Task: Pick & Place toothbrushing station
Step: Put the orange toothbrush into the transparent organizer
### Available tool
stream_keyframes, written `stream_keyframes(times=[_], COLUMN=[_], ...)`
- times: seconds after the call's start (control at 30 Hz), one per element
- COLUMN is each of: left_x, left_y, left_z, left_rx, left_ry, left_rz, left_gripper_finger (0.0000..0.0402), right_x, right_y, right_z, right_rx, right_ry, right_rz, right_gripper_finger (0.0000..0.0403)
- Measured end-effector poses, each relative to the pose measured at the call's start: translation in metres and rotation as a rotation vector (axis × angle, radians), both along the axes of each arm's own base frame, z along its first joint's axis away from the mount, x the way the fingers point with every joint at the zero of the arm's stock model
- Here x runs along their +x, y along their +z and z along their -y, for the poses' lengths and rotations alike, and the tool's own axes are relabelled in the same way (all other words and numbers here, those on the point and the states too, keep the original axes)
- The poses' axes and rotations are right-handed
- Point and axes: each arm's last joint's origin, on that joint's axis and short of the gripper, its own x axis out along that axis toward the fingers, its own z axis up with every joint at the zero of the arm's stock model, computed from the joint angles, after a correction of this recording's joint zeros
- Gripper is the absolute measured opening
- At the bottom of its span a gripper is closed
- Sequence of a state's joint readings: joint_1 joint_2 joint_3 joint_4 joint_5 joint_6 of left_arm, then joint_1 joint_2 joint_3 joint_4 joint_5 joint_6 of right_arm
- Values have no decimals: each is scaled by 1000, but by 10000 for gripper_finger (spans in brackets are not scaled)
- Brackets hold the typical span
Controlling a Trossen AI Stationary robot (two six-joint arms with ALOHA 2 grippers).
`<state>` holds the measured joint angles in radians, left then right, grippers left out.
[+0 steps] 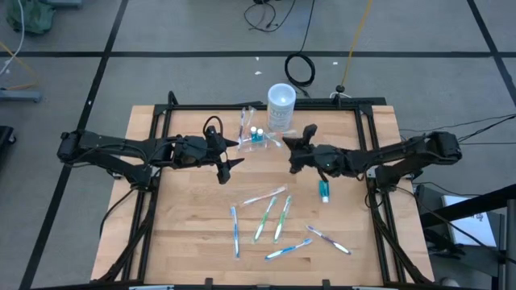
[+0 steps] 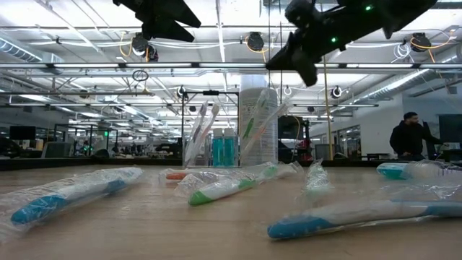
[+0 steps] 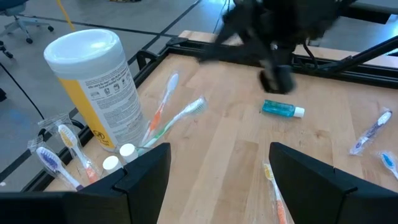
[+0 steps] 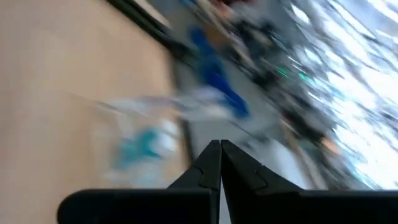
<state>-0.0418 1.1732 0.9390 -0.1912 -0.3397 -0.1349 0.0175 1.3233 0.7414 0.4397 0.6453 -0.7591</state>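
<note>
The toothbrushing station (image 1: 254, 133) is a small clear holder with toothbrushes and two blue tubes, standing on the table near the far edge beside a taller white canister (image 1: 280, 105). It also shows in the low view (image 2: 213, 144) and at the edge of the left wrist view (image 3: 62, 149). My left gripper (image 1: 232, 155) is open and empty, raised above the table just left of and nearer than the station. My right gripper (image 1: 295, 153) is shut and empty, raised to the station's right. In the low view both grippers, left (image 2: 162, 18) and right (image 2: 303, 54), hang well above the table.
Several wrapped toothbrushes (image 1: 270, 217) lie on the table's near half. A small teal toothpaste tube (image 1: 324, 190) lies under the right arm. A black frame (image 1: 266, 106) runs around the table. A person (image 2: 411, 137) stands far off in the room.
</note>
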Motion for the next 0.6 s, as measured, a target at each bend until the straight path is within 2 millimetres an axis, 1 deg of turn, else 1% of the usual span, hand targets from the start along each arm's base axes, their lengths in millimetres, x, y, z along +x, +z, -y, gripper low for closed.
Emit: stream_keyframes(times=[0.1,0.17,0.23,0.37,0.5,0.6], left_x=[0,0,0,0,0,0], left_y=[0,0,0,0,0,0], left_z=[0,0,0,0,0,0], left_rx=[0,0,0,0,0,0], left_ry=[0,0,0,1,0,0], left_rz=[0,1,1,1,1,1], left_gripper_finger=[274,274,274,274,273,274], right_x=[-1,0,2,5,10,15], right_y=[-2,-3,-8,-26,-45,-54], right_z=[-10,-11,-8,7,30,48], right_rx=[104,169,226,295,323,310], right_ry=[274,446,531,525,438,351], right_rz=[-24,-34,-57,-148,-200,-182], right_gripper_finger=[0,0,0,0,0,0])
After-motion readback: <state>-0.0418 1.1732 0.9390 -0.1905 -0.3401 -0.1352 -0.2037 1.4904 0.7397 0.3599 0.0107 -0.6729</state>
